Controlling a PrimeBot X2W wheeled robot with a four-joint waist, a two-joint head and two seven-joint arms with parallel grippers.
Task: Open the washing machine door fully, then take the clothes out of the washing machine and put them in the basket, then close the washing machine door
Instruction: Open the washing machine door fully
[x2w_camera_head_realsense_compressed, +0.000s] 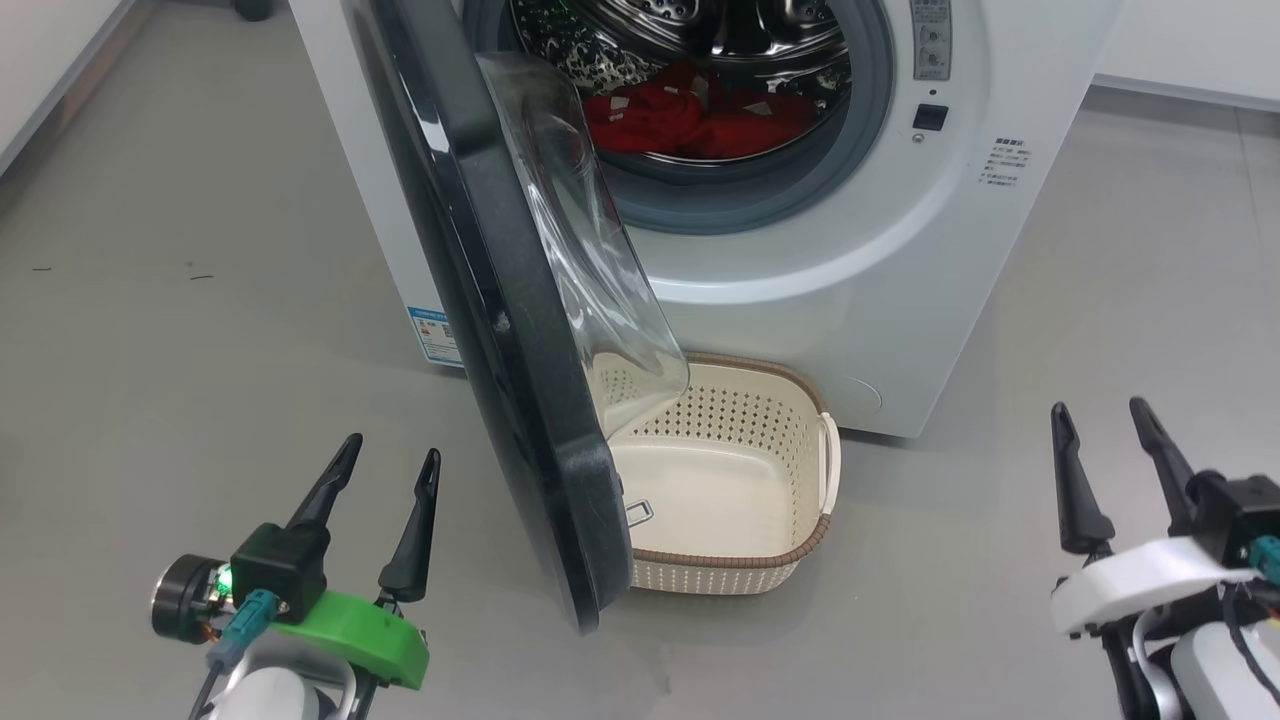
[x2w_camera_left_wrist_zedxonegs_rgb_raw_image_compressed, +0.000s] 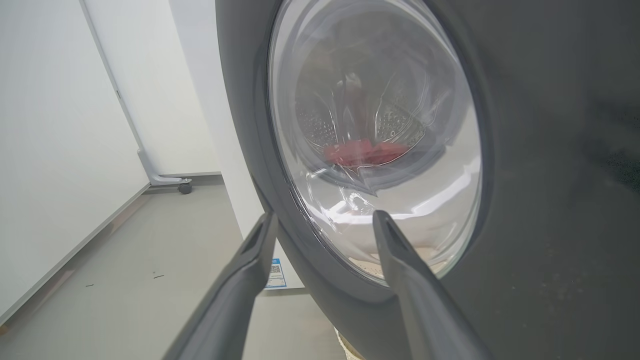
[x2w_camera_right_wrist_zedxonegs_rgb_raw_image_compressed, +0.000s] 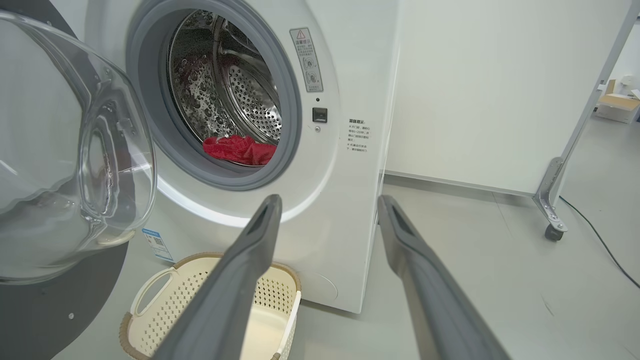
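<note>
The white washing machine (x2w_camera_head_realsense_compressed: 930, 290) stands with its steel drum exposed. The washing machine door (x2w_camera_head_realsense_compressed: 480, 330), black-rimmed with a bulging clear glass bowl, hangs partly open from the machine's left edge. The red clothes (x2w_camera_head_realsense_compressed: 700, 120) lie low in the drum. The cream perforated basket (x2w_camera_head_realsense_compressed: 740, 410) sits upright on the floor against the machine's front, under the door.

left gripper (x2w_camera_left_wrist_zedxonegs_rgb_raw_image_compressed: 324, 217): fingers apart, 6 o'clock | washing machine door (x2w_camera_left_wrist_zedxonegs_rgb_raw_image_compressed: 550, 225): close ahead, 3 o'clock | clothes (x2w_camera_left_wrist_zedxonegs_rgb_raw_image_compressed: 365, 152): red, seen through door, centre
</note>
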